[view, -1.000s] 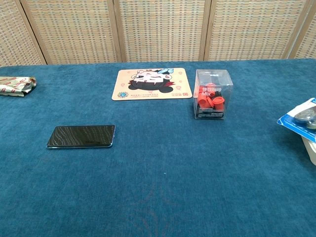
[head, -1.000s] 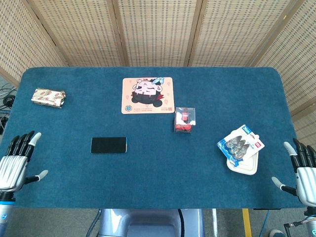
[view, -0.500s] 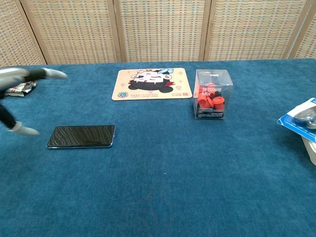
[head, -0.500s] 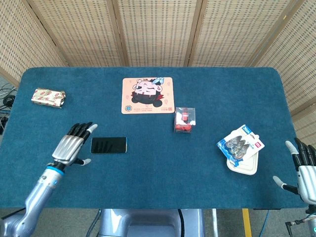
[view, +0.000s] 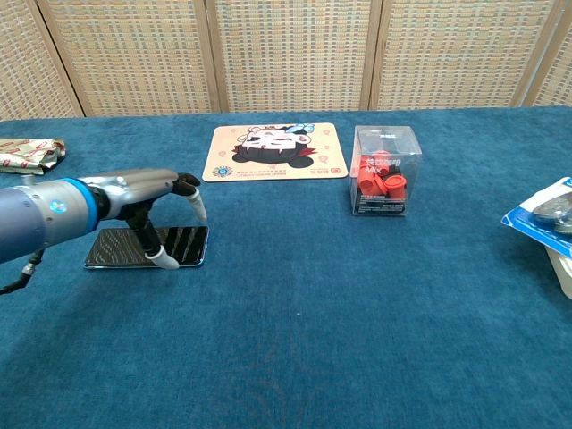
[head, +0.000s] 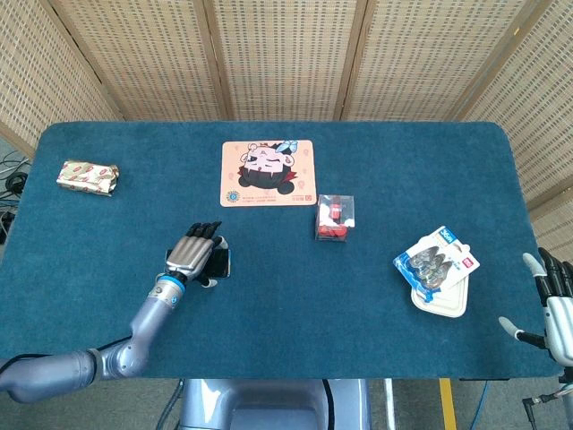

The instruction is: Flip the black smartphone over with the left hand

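Note:
The black smartphone (view: 182, 244) lies flat on the blue table, screen up and long side across. In the head view only its right end (head: 221, 262) shows past my left hand (head: 195, 253). That hand (view: 147, 198) arches over the phone's middle, fingers spread and pointing forward. Its thumb tip reaches down to the phone's near edge; whether it touches is unclear. It holds nothing. My right hand (head: 557, 305) hangs off the table's near right corner, fingers apart and empty, and shows only in the head view.
A cartoon mouse pad (head: 268, 173) lies at the back centre. A clear box of red pieces (head: 335, 218) stands right of the phone. A blister pack on a white tray (head: 436, 269) sits far right, and a wrapped packet (head: 89, 176) far left.
My left hand has swept in from the table's left edge, rightward, and now sits over the phone. The phone has not moved. The right hand drifted slightly lower.

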{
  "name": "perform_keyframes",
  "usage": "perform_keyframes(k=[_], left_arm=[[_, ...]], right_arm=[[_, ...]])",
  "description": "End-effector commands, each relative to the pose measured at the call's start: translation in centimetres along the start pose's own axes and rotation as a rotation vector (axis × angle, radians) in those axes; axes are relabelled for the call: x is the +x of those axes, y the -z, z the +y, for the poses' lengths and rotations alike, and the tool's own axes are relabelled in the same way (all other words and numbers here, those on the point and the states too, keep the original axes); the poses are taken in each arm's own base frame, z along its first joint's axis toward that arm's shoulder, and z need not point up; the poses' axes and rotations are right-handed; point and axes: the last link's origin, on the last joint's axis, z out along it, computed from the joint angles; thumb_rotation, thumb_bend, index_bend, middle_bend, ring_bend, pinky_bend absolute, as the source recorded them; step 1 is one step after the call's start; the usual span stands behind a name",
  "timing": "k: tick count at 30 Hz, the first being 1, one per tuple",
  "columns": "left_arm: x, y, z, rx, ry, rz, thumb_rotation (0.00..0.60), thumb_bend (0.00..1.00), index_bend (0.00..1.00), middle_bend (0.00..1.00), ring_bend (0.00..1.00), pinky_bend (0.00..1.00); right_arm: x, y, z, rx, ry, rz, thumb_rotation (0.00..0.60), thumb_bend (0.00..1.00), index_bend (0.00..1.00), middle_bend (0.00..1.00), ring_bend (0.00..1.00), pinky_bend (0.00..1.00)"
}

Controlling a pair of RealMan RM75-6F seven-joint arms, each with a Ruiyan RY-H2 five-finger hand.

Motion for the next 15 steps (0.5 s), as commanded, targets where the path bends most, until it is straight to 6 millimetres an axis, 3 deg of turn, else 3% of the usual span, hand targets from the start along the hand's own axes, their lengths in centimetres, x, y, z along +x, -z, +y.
perform_keyframes(k=[1, 15], left_arm=[[-0.2, -0.7, 0.6, 0.012, -0.016, -0.002, 0.600, 0.07, 0.30, 0.00, 0.00, 0.00], [-0.6, -2.2, 1.0, 0.069, -0.002, -0.024, 0.600, 0.08, 0.31, 0.00, 0.00, 0.00]], right_arm=[[0.0, 0.0, 0.1, -0.002, -0.002, -0.003, 0.600, 0.00, 0.00, 0.00, 0.00, 0.00], [0.2, -0.3, 0.5, -0.015, -0.017, -0.002, 0.600, 0.00, 0.00, 0.00, 0.00, 0.00]])
